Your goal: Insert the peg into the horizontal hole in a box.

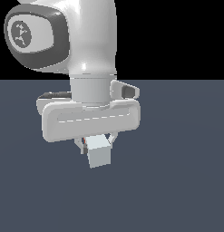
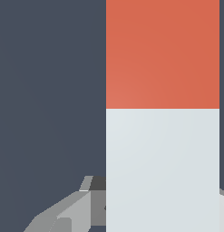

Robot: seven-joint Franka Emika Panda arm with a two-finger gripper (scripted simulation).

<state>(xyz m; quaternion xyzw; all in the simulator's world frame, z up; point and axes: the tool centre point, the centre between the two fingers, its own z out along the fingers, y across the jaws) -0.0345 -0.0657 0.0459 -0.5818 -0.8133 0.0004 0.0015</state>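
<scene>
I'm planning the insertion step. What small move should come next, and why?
Probably raise the peg a little and look for the box. The claw grips the peg, its pale end facing the exterior view, but neither view shows the box or its hole, so aiming isn't possible yet.

Nothing readable here, honestly. No words, numbers, labels or brand marks in either view. The closest thing to a sign is a pale emblem on the round grey cap (image 1: pixel 23 32) at the top of the arm in the exterior view, and it's just a blurry shape, not letters. The peg (image 2: pixel 162 113) is plain red-orange and pale grey with no print on it.
</scene>
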